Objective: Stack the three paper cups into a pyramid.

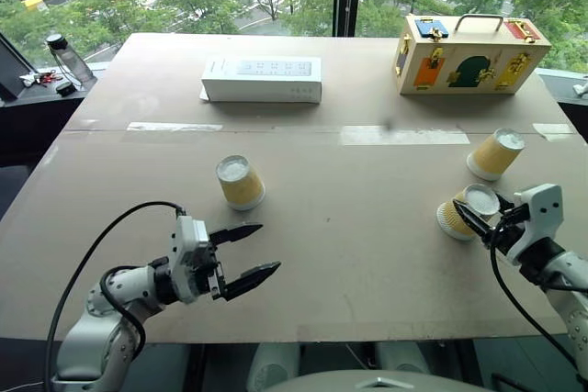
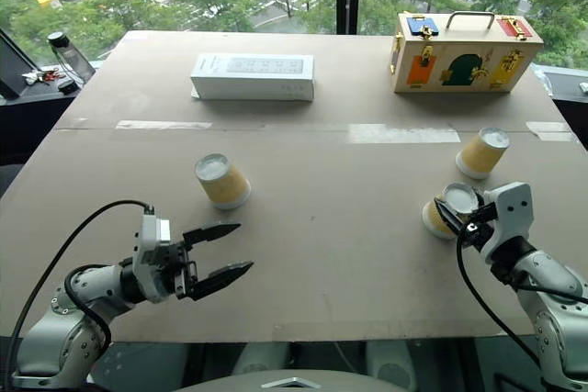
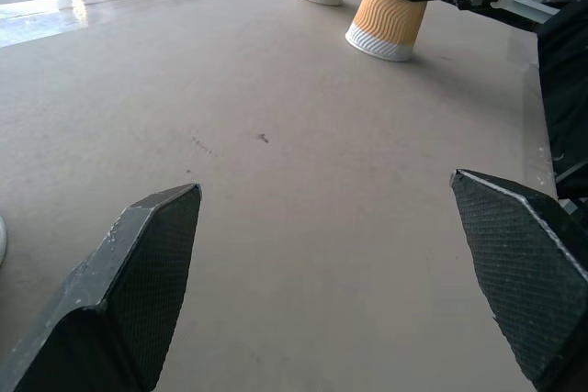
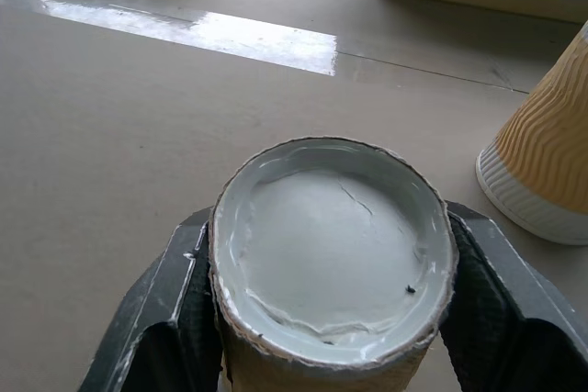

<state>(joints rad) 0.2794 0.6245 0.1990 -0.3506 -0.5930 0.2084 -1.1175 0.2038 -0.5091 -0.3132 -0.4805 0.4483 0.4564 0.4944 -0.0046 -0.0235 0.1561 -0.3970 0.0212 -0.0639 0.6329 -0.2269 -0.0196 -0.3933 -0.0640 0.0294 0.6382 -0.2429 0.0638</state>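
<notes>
1. The right gripper is clamped on an upside-down paper cup, near the table's right edge.
2. The left gripper hangs spread wide over the table, holding nothing.
3. A second cup stands just behind the gripped one; a third cup stands well left of it.
4. The white box and wooden latch case lie far behind; no writing is legible.

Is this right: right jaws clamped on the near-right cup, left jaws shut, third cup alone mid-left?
Not quite: the left gripper has its jaws open and empty, as the left wrist view shows. The rest stands: the right gripper is clamped on the near-right cup, and the third cup stands alone mid-left.
</notes>
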